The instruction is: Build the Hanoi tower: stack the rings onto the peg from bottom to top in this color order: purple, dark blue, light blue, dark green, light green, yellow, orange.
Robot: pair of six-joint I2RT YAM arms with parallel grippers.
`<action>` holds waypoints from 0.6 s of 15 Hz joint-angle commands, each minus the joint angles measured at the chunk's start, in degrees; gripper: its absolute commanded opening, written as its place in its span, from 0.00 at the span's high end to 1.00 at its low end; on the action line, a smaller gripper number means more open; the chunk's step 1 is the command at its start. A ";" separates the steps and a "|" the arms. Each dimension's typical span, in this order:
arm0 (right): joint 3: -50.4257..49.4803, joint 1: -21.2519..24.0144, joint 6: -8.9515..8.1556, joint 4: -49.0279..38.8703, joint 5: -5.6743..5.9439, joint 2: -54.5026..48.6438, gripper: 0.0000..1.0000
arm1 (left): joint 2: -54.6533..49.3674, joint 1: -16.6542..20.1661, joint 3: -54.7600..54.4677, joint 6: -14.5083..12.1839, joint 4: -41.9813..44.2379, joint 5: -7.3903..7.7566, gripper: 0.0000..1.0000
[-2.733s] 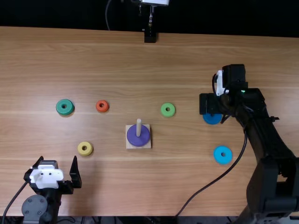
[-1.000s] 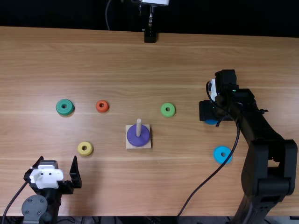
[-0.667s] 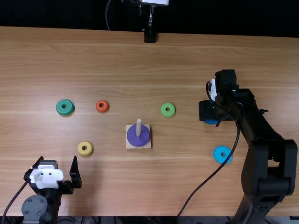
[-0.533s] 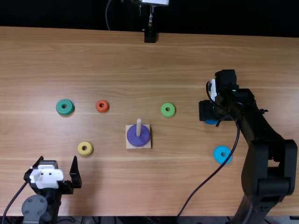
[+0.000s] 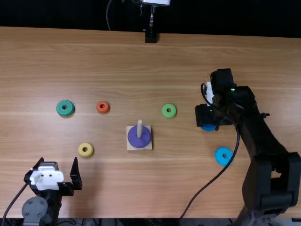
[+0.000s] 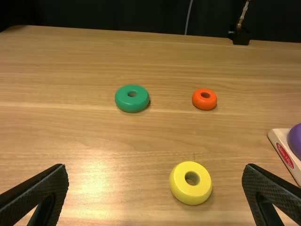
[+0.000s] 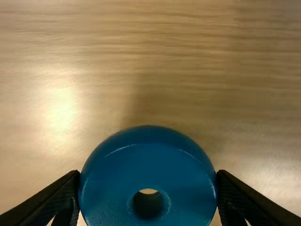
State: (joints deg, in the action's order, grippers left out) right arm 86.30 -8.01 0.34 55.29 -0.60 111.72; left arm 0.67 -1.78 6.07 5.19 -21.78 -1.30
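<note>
At the right of the top view, my right gripper [image 5: 209, 126] holds the dark blue ring [image 5: 209, 127], partly hidden beneath it. In the right wrist view, the right gripper [image 7: 148, 188] has its fingers pressed on both sides of the dark blue ring [image 7: 178, 179]. The purple ring [image 5: 137, 140] sits on the peg's [image 5: 139, 128] base. My left gripper [image 5: 57, 170] stands open at the near left; in its wrist view the left gripper [image 6: 155, 181] has nothing between its fingers. Loose rings are light blue [image 5: 219, 156], dark green [image 5: 61, 108], light green [image 5: 165, 111], yellow [image 5: 81, 150] and orange [image 5: 99, 107].
The right arm's cable [image 5: 210, 182] runs over the table between the light blue ring and the near edge. A black stand [image 5: 151, 36] is at the table's far edge.
The right gripper has shifted left and toward the near side with the dark blue ring, after its fingers came down around it. The left arm and the loose rings have stayed put.
</note>
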 commanded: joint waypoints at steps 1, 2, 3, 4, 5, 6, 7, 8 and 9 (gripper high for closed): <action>2.99 -2.71 0.40 1.62 -1.40 -4.23 1.00 | -0.67 0.29 -6.07 -0.34 -4.69 -0.07 0.00; 4.05 -4.12 0.40 2.99 -1.51 -5.20 1.00 | -0.67 0.29 -6.07 -0.34 -4.69 -0.07 0.00; 4.93 -5.79 0.40 4.68 -1.51 -6.17 1.00 | -0.67 0.29 -6.07 -0.34 -4.69 -0.07 0.00; 6.07 -7.63 0.40 5.95 -1.51 -7.40 1.00 | -0.67 0.29 -6.07 -0.34 -4.69 -0.07 0.00; 7.13 -9.48 0.50 7.53 -1.51 -8.27 1.00 | -0.67 0.29 -6.07 -0.34 -4.69 -0.07 0.00; 8.27 -11.33 0.40 9.64 -1.51 -8.71 1.00 | -0.67 0.29 -6.07 -0.34 -4.69 -0.07 0.00; 10.11 -13.08 0.29 11.43 -1.51 -8.71 1.00 | -0.67 0.29 -6.07 -0.34 -4.69 -0.07 0.00; 11.87 -14.40 0.19 12.70 -1.51 -8.71 1.00 | -0.67 0.29 -6.07 -0.34 -4.69 -0.07 0.00; 13.89 -15.98 0.08 13.54 -1.51 -8.71 1.00 | -0.67 0.29 -6.07 -0.34 -4.69 -0.07 0.00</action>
State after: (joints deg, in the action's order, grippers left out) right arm 97.67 -23.18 0.30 68.69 -1.74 104.99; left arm 0.67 -1.78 6.07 5.17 -21.74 -1.26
